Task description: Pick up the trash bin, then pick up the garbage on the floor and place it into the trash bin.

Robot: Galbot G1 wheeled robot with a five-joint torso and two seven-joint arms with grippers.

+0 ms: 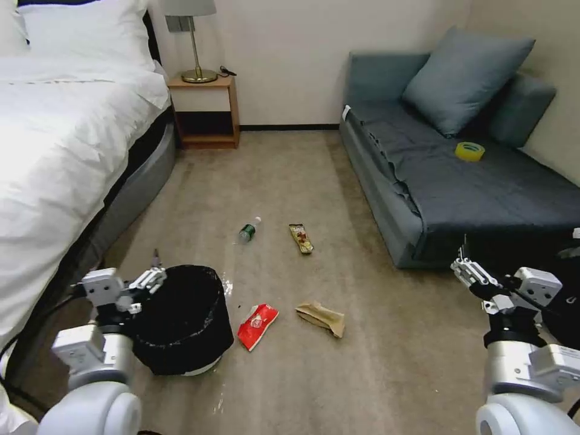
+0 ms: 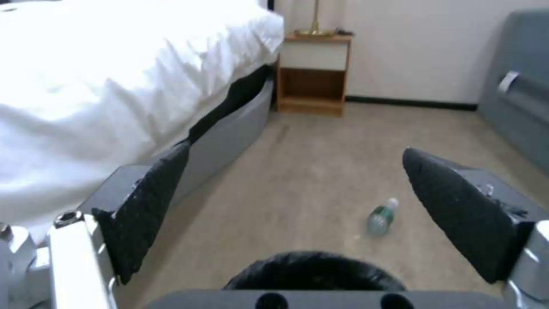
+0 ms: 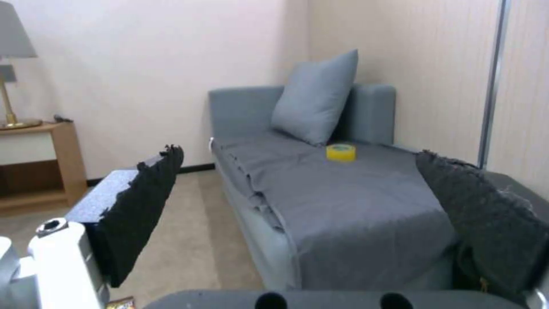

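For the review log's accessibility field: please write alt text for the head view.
The open left gripper hovers at the rim of the round black-bagged trash bin on beige carpet, beside the white bed. A red snack packet, crumpled brown paper bag, green-labelled clear bottle and long brown-yellow wrapper lie nearby.

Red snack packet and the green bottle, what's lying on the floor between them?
Nothing: in the head view, bare carpet separates the red snack packet and the green bottle.

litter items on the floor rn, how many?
4, all on the carpet: red snack packet beside the trash bin, crumpled brown paper bag on its other side, green-labelled bottle and long snack wrapper farther off. The bin could hide more.
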